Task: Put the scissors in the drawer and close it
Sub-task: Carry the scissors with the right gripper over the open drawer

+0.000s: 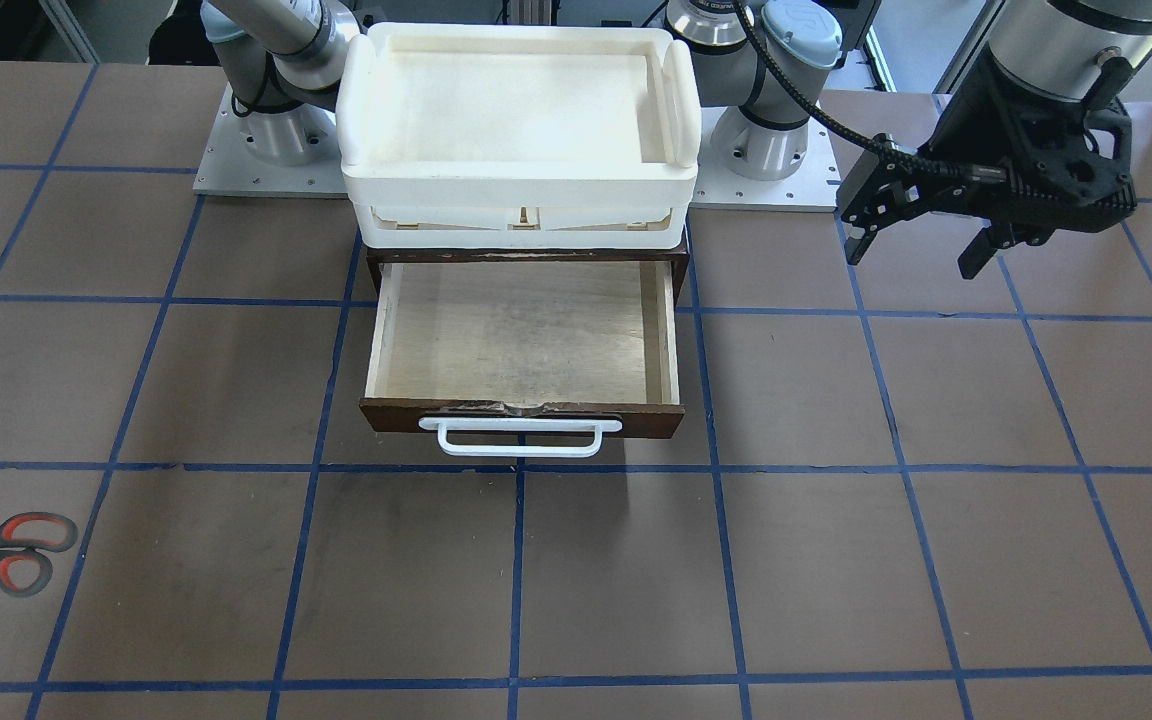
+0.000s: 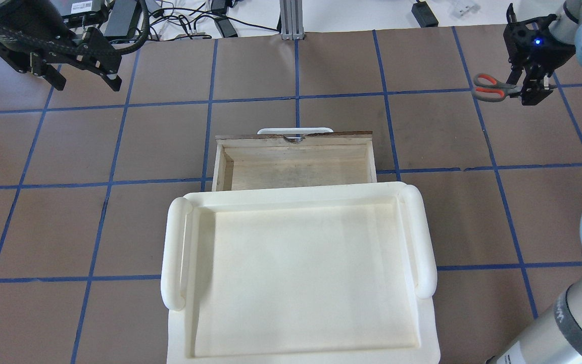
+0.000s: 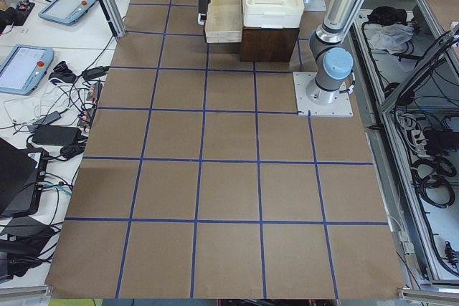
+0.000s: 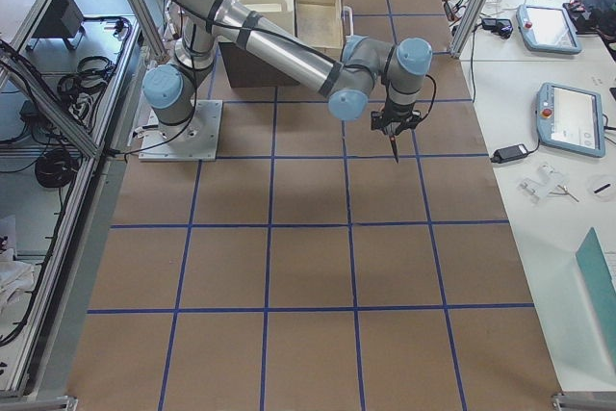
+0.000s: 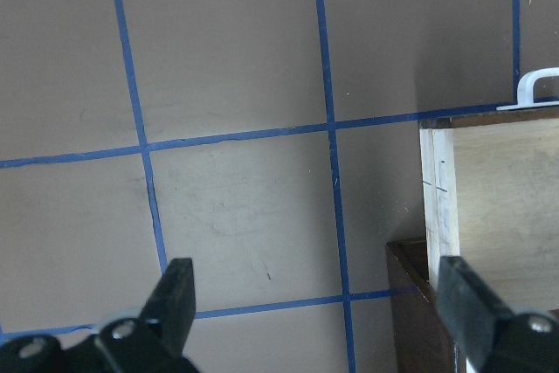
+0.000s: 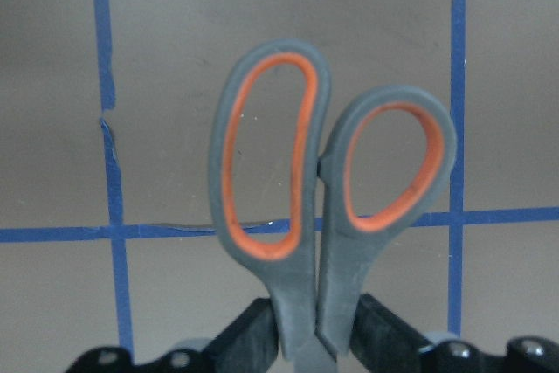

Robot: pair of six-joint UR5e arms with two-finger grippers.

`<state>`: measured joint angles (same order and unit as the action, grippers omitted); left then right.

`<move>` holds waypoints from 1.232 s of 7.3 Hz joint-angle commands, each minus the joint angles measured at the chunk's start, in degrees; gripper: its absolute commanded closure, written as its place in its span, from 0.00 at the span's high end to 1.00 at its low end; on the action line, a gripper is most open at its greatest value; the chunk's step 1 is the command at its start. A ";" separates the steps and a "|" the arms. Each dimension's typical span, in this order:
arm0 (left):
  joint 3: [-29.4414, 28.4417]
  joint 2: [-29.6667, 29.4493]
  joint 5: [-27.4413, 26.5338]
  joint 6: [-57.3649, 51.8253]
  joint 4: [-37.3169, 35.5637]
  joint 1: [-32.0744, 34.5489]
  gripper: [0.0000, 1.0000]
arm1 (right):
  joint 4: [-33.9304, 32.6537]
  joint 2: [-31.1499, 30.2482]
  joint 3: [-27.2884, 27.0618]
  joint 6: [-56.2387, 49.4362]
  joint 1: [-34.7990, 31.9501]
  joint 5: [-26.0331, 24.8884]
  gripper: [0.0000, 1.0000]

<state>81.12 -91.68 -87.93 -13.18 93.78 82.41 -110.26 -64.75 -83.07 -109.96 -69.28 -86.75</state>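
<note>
The right fingers (image 6: pixel 249 331) are clamped on the scissors (image 6: pixel 297 290) beneath the loops, above the bench (image 2: pixel 432 146), well apart from the open drawer (image 2: pixel 296 172). The scissors should be carried over its floor and lowered before release. The left fingers (image 5: pixel 179 290) are spread, empty.

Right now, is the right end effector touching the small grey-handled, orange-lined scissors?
Touching: the right wrist view shows the right end effector clamping the scissors below their finger loops.

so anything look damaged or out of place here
The front edge of the drawer is chipped in the middle, just above its white handle. Nothing else stands out; the right gripper holds the scissors.
</note>
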 commanded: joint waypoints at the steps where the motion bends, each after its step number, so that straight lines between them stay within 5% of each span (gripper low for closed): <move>1: 0.00 0.18 -0.05 0.00 0.09 0.03 1.00 | 5.11 -5.10 -0.34 5.78 -6.18 -1.74 0.00; 6: -0.09 0.45 0.22 7.08 1.76 0.29 1.00 | 10.76 -9.61 -0.43 20.72 -27.97 -4.83 0.00; 9: -0.09 0.01 -0.39 8.61 1.50 0.90 1.00 | 11.03 -9.26 -0.52 27.76 -35.02 -3.96 0.00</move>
<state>81.01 -91.54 -87.93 -5.08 95.33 83.05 -99.48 -74.13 -83.55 -85.30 -101.57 -91.29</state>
